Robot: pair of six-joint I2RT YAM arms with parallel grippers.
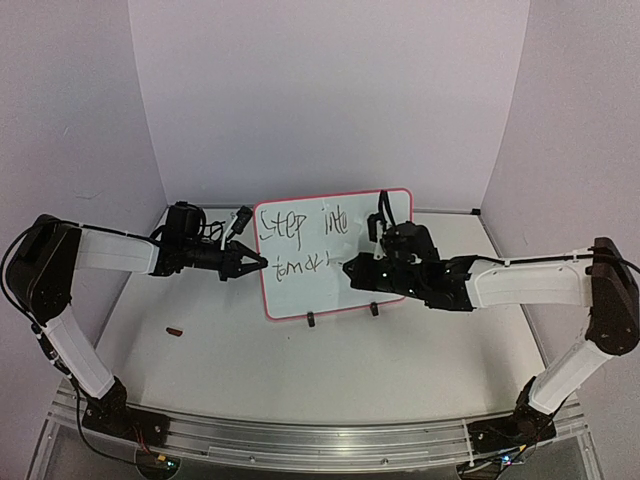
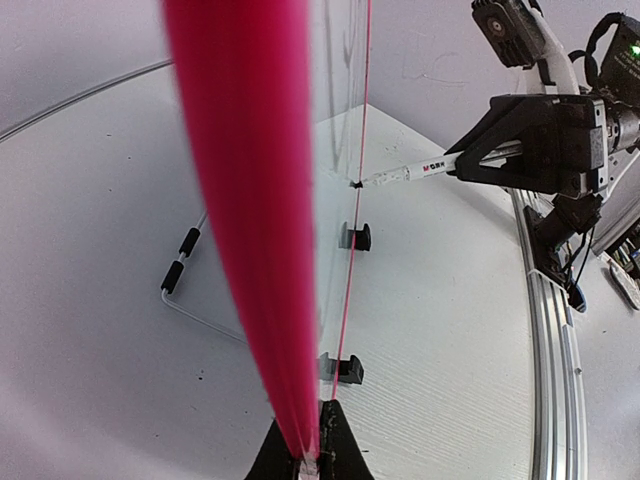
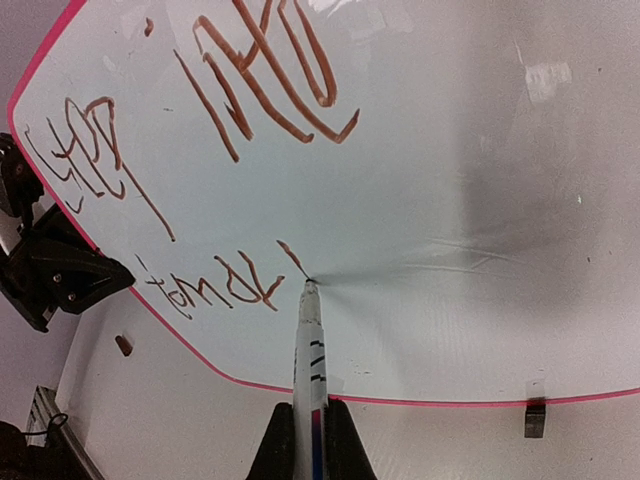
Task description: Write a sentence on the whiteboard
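Two-arm writing set-up, mid-sentence. The whiteboard (image 1: 300, 298) stands nearly upright on the table (image 1: 200, 380), at its middle and facing the arm bases. It is a white panel with rounded corners and a thin pink-red rim, with two black clips (image 1: 310, 320) on its lower edge.

The left gripper (image 1: 255, 262) meets the whiteboard at its left edge. In the left wrist view its fingers (image 2: 335, 445) are closed tight on the rim, bracing the panel. The right gripper (image 1: 352, 268) hangs in front of the whiteboard's lower right half, its fingers (image 3: 340, 445) clamped on the barrel of a marker (image 3: 308, 345) with no gap showing.

The sentence (image 1: 285, 228) fills the whiteboard's left and centre in two lines of thin dark handwriting. The upper line reads "Step into"; the lower line is short and only partly legible. The marker tip touches the surface just right of the lower line's last stroke.

Judged step: writing the second line, not yet complete. The next move calls for further strokes rightward across the bare white area. Tip pressure should be light and even, so that the braced board does not tilt back.
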